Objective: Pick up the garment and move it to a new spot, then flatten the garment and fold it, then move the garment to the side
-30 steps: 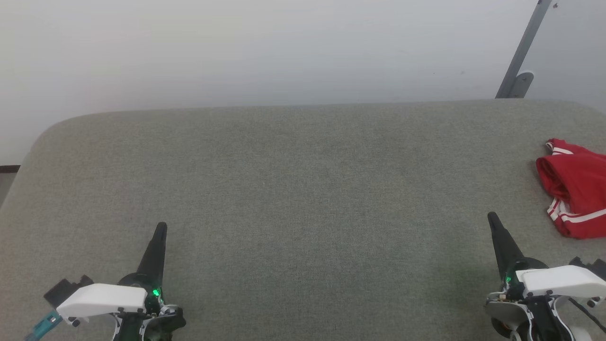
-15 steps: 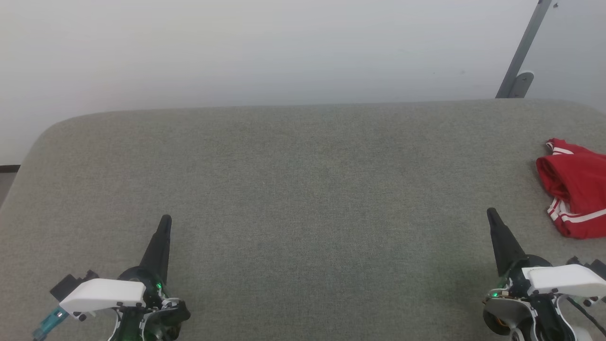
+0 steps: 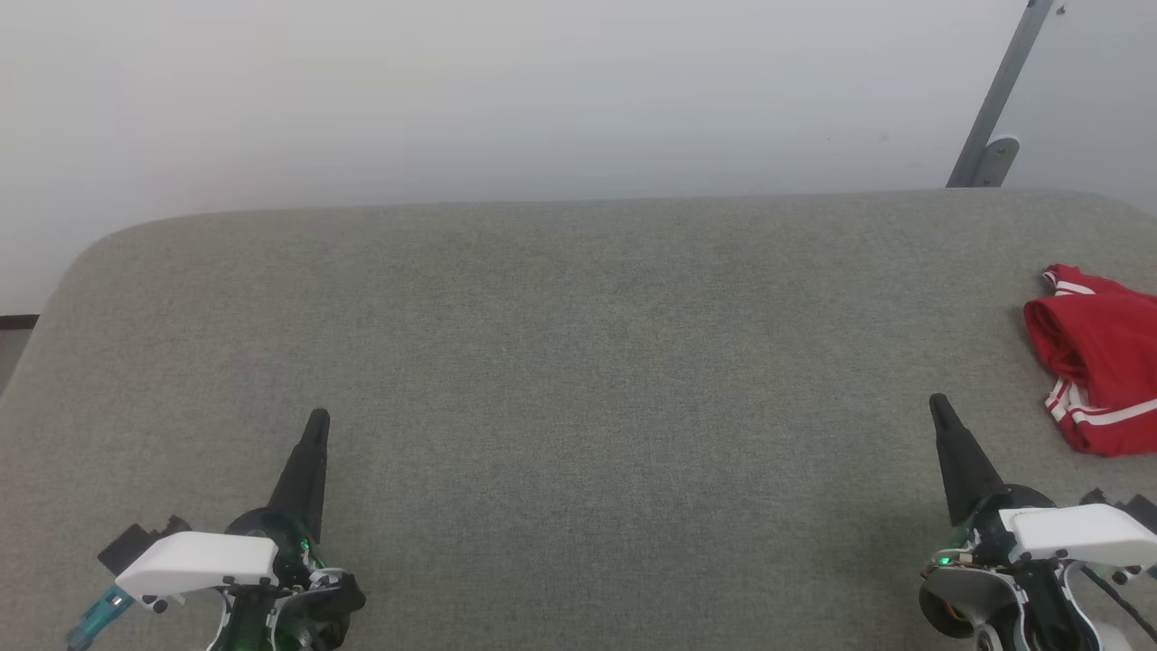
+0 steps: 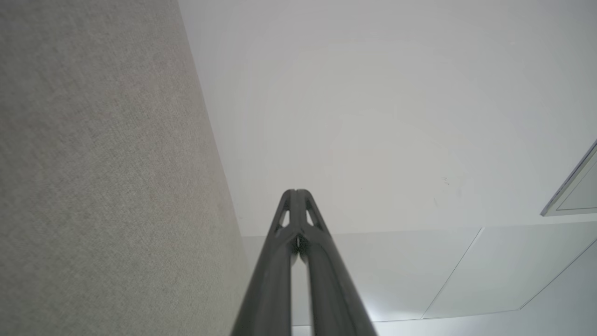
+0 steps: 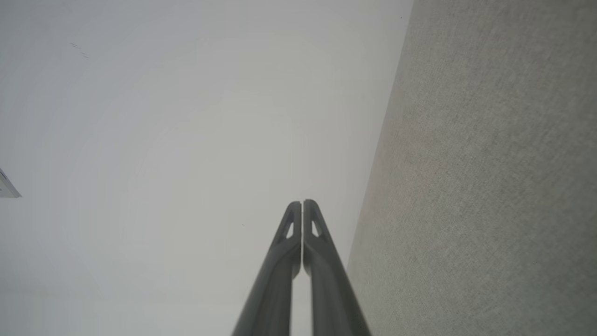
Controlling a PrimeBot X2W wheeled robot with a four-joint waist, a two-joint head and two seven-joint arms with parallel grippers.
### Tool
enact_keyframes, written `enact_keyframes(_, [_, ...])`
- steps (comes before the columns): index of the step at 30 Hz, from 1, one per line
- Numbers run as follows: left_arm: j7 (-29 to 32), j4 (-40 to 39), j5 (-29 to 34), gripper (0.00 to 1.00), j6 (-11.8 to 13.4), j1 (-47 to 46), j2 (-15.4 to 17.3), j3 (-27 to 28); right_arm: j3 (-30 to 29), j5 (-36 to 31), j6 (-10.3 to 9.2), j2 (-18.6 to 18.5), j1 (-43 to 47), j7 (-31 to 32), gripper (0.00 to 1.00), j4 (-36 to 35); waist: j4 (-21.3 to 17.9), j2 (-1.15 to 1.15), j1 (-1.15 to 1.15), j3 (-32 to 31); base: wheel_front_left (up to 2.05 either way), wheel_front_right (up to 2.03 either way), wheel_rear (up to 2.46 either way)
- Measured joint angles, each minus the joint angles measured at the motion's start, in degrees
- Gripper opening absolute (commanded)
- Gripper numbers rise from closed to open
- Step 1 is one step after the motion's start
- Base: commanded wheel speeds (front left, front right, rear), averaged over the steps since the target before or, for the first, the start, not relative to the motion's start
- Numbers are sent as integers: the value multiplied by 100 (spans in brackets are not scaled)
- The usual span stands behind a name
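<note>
Lying folded at the right of the table (image 3: 578, 362), partly out of frame, the shirt (image 3: 1098, 362) sits near the right gripper (image 3: 936, 403), which like the left gripper (image 3: 316, 419) is pinched together, empty; risk: unopened fingers would shove the cloth away.

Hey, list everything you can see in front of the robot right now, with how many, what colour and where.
garment: one, red with white stripes, folded up at the table's far right, cut off by the head view's edge
table: one, grey fabric top, spanning the head view
wall: one, white, behind the table
metal strut: one, grey, slanting up the wall at the upper right
left gripper: one, dark fingers, shut, lower left over the table, holding nothing
right gripper: one, dark fingers, shut, lower right, short of the garment, holding nothing
</note>
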Motion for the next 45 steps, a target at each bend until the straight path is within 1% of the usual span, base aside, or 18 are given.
enact_keyframes(45, [0,0,0,0,0,0,0,0,0,1,0,0,-1,3,0,-1,0,0,0,0,0,0,0])
